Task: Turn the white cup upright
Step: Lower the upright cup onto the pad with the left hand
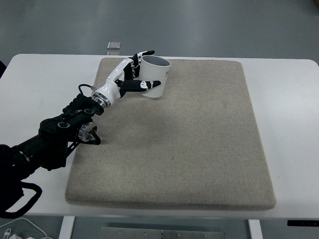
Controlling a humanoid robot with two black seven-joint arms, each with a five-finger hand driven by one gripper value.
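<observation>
Where the left arm leaves the lower-left corner, its shoulder end and a loop of black cable are cut off by the picture's edge. Contact between palm and cup is hidden behind the fingers, and a small mark on the cup's side is too small to read.

Item: white cup [156, 74], cylindrical, smooth and matt, grey inside; held with its open mouth upward, near the far left corner of the mat.

Item: left hand [130, 75], glossy white shells with black joints. Fingers curled round the cup's left side: one black-tipped finger lies across the front wall, the others reach up by the rim. It appears to grasp the cup.

Item: left arm [60, 132], black, jointed, with a silver cylindrical fitting at the wrist and thin cables; lies diagonally over the mat's left edge.

Item: mat [199, 144], beige, felt-like, coarse nap, roughly square with rounded corners, faintly mottled.

Item: surface [289, 109], white, smooth, rounded corners, its near edge partly cut off.

Item: small grey rectangular object [114, 46], beyond the surface's far edge; nature unclear.

Item: floor [224, 25], grey, smooth.
</observation>
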